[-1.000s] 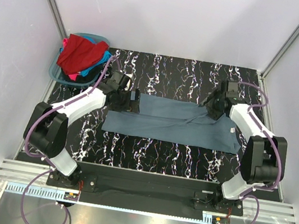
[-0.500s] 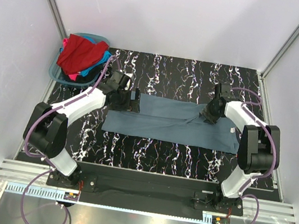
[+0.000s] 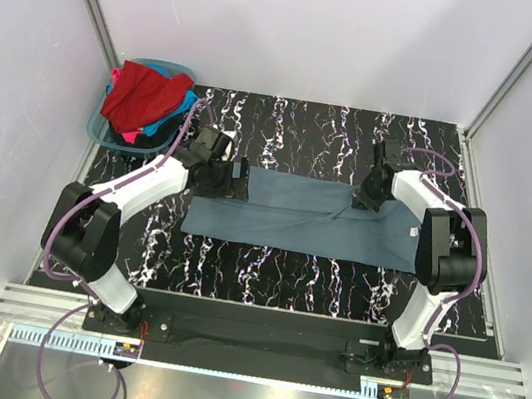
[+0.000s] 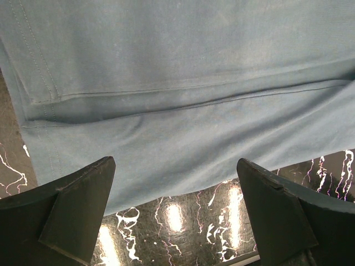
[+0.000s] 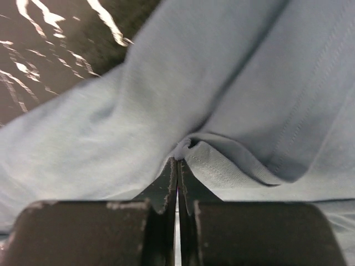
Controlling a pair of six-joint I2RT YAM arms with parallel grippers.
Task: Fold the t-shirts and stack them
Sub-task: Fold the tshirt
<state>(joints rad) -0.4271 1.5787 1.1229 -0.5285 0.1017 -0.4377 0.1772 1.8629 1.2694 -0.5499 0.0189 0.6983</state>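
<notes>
A slate grey-blue t-shirt [image 3: 304, 216] lies folded into a long band across the middle of the black marbled table. My right gripper [image 3: 361, 198] is at the band's far right part, shut on a small raised fold of the shirt [image 5: 111, 122]; its fingertips [image 5: 177, 162] pinch the cloth together. My left gripper [image 3: 240, 181] stands wide open at the band's left end. In the left wrist view its fingers [image 4: 72, 210] hover over the shirt's hem [image 4: 177, 111], holding nothing. A red t-shirt [image 3: 142, 99] tops the pile in the basket, over bright blue [image 3: 184, 106] and pink [image 3: 130, 138] cloth.
The teal-blue plastic basket [image 3: 100, 133] sits at the table's far left corner against the wall. White walls close in the table on three sides. The arm bases stand along the near edge.
My right gripper has closed from open to shut on a fold of the grey-blue shirt, and has come down closer to the table. The left arm has not moved.
</notes>
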